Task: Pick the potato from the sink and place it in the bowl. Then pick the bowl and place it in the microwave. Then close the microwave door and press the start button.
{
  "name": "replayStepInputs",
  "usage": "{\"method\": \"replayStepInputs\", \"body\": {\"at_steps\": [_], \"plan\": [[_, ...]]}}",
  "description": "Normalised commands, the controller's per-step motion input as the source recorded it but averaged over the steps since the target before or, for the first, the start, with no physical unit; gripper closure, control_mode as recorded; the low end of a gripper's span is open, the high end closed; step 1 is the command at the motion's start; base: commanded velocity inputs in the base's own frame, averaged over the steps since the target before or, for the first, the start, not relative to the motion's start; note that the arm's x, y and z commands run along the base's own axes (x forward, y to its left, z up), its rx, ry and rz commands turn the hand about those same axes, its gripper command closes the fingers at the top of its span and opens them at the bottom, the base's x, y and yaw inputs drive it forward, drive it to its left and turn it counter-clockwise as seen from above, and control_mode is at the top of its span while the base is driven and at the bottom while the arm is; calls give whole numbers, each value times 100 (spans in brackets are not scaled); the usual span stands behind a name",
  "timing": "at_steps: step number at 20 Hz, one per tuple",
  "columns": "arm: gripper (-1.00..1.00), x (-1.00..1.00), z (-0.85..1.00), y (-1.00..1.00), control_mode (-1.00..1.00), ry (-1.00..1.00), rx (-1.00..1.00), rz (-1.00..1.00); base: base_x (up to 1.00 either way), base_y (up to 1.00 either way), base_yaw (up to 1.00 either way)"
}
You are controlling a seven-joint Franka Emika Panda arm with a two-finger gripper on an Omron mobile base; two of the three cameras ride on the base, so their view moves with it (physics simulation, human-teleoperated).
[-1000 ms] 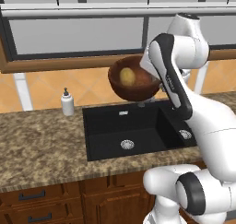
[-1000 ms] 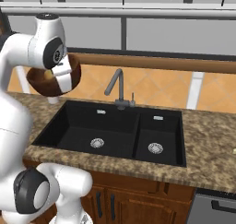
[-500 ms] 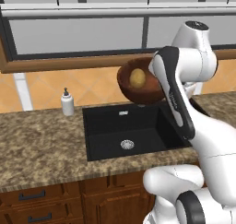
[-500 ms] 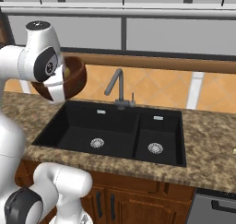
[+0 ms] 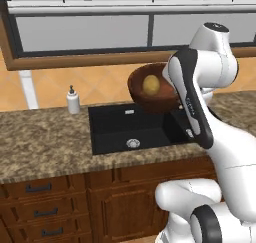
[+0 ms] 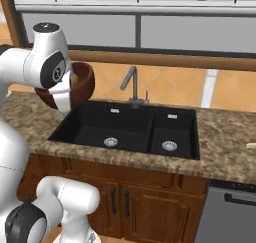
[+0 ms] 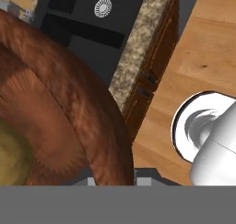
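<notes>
Speckled granite counter point(image 5: 45, 142) with the black sink point(image 5: 135, 129) sunk into it; a soap bottle point(image 5: 73, 100) stands off to the gripper's left.

Glossy white rounded arm point(image 5: 210, 72) links with dark joint bands (faint lettering, perhaps, along one).

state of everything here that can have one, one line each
potato: inside the bowl, out of the sink
bowl: lifted off the counter, tilted, held in the air above the sink
gripper: shut on the bowl's rim
sink: both basins hold nothing, faucet not running
soap bottle: upright on the counter left of the sink
cabinet doors: closed
</notes>
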Motion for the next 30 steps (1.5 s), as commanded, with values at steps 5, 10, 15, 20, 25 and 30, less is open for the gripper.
{"method": "replayStepInputs", "body": {"at_steps": [5, 10, 15, 20, 25, 30], "plan": [[100, 0, 0, 0, 100, 0, 0, 0, -87, -2, 0], [100, 0, 0, 0, 100, 0, 0, 0, -46, 0, -28], [100, 0, 0, 0, 100, 0, 0, 0, -25, -1, -60], [100, 0, 0, 0, 100, 0, 0, 0, -23, -7, -77], [100, 0, 0, 0, 100, 0, 0, 0, -21, -9, -80], [100, 0, 0, 0, 100, 0, 0, 0, -22, -18, -77]]}}
